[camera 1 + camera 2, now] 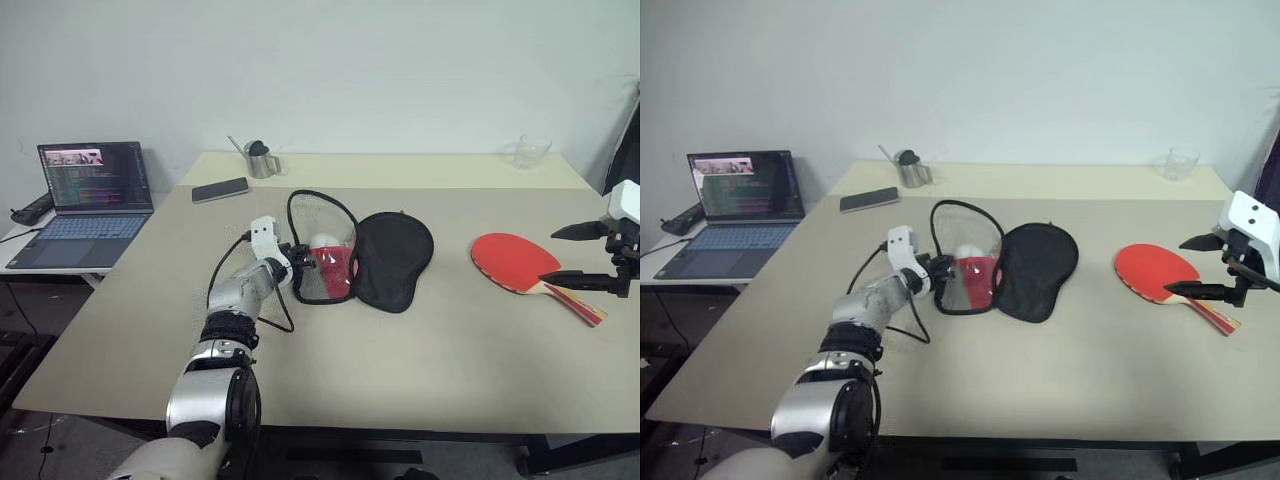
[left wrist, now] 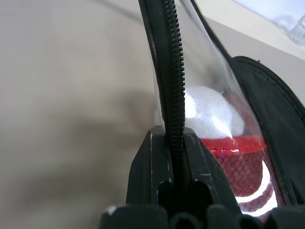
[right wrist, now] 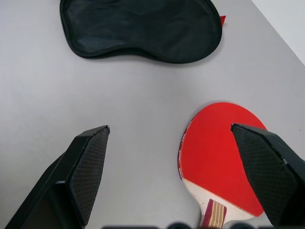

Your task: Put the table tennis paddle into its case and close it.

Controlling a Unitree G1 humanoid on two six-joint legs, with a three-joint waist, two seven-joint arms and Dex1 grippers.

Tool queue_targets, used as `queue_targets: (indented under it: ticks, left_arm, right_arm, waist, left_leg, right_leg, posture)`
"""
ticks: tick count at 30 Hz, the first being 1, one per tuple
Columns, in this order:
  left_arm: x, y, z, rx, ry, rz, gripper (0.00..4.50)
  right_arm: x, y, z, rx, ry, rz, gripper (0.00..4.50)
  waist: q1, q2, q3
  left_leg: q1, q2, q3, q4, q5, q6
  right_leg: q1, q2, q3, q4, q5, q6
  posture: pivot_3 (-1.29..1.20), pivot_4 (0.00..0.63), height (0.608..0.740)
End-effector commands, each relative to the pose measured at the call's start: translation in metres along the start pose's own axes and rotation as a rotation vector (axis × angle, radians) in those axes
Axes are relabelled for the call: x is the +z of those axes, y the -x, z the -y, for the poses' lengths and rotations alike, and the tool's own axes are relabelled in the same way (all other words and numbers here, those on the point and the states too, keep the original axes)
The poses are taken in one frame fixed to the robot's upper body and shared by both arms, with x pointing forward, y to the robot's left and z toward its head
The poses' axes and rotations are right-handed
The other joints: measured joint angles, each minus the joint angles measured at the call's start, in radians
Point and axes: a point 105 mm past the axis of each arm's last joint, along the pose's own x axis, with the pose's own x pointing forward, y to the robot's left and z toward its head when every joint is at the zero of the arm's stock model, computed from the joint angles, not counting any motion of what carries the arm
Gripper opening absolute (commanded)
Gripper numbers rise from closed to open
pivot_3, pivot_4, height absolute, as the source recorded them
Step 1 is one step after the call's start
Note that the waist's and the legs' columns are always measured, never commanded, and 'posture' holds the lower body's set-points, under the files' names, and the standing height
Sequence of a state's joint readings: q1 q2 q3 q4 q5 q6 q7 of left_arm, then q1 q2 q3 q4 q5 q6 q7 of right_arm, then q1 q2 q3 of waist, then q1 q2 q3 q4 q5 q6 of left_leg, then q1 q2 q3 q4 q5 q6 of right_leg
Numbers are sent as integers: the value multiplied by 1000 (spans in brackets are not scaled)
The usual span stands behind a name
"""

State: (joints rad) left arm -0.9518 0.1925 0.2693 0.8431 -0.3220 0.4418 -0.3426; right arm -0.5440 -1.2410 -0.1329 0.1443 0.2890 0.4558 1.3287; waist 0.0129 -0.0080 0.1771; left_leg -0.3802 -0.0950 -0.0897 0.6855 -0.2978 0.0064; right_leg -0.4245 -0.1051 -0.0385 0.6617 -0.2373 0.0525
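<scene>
- Left gripper (image 1: 298,262): clamped on the zip edge of the case (image 1: 392,258), holding its clear-and-red flap upright; the black half lies flat on the table (image 1: 420,370).
- Right gripper (image 1: 585,255): jaws wide, empty, poised over the table tennis paddle (image 1: 520,262).
- Paddle: directly beneath the right gripper, well apart from the left; handle apparently points away from the case.
- Nearer arm: right.

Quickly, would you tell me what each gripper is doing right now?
Left gripper: shut on the zip edge of the red-and-black soft paddle case.
Right gripper: open, holding nothing.
</scene>
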Motion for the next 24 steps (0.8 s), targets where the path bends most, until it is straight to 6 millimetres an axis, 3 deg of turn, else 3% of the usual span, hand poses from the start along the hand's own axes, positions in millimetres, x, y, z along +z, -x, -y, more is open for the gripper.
queue_targets:
  ticks: [1, 5, 11, 15, 18, 24]
  left_arm:
    - [13, -8, 14, -11, -7, 46, 14]
    - [12, -18, 36, -44, 8, 53, 14]
    - [4, -26, 54, -59, -14, 28, 14]
    - [-1, -28, 47, 14, -27, 15, 14]
    - [-11, -27, 55, -21, -48, -11, 14]
    - [-15, -22, 48, -7, -58, -26, 14]
  right_arm:
    - [7, 3, 1, -14, 36, 15, 4500]
    - [5, 1, 0, -15, 32, 11, 4500]
    - [1, -1, -3, -11, 27, -2, 4500]
    - [-1, -2, -6, -7, 21, -5, 4500]
    - [-1, -4, -8, -4, 18, -1, 4500]
    - [-3, -5, -10, -3, 13, -2, 4500]
  waist:
    - [1, 0, 0]
    - [7, -1, 0]
    - [9, -3, 2]
    - [10, -4, 2]
    - [10, -4, 2]
    - [10, -4, 3]
  left_leg:
    - [0, 0, 0, 0, 0, 0]
    - [0, 0, 0, 0, 0, 0]
    - [-1, 0, 0, 1, 0, 0]
    - [-1, 0, 0, 1, 0, 0]
    - [-1, 0, 0, 2, 0, 0]
    - [-1, 0, 0, 2, 0, -1]
  right_leg:
    - [0, 0, 0, 0, 0, 0]
    - [0, 0, 0, 0, 0, 0]
    - [0, 0, 0, 0, 0, 1]
    - [0, 0, 0, 0, 0, 1]
    - [0, 0, 0, 0, 0, 1]
    - [0, 0, 0, 0, 1, 1]
  posture:
    - [0, 150, 740]
    - [0, 150, 740]
    - [0, 150, 740]
    - [0, 150, 740]
    - [0, 150, 740]
    - [0, 150, 740]
